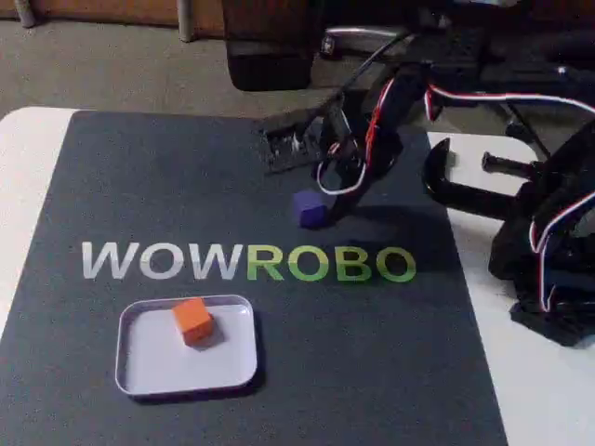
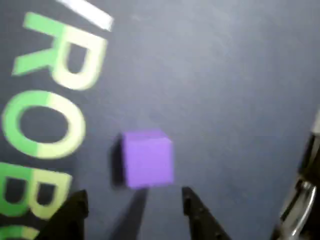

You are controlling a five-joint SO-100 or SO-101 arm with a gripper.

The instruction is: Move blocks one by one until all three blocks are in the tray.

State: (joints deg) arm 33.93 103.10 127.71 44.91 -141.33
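Observation:
A purple block (image 1: 310, 210) sits on the dark mat just above the green lettering. It appears in the wrist view as a purple cube (image 2: 147, 159) resting flat. My gripper (image 1: 330, 197) reaches down from the upper right and hovers right beside it. In the wrist view the gripper (image 2: 135, 197) is open, its two black fingertips (image 2: 192, 205) spread wider than the cube, and the cube lies just beyond the tips, untouched. An orange block (image 1: 192, 319) rests inside the silvery tray (image 1: 139, 372) at the front left.
The black mat (image 1: 112, 186) with WOWROBO lettering covers most of the white table (image 1: 548, 390). A black clamp (image 1: 446, 177) and a wired black arm base (image 1: 548, 260) stand at the right. The small dark part (image 1: 284, 144) near the mat's back edge is my gripper's camera mount, held above the mat.

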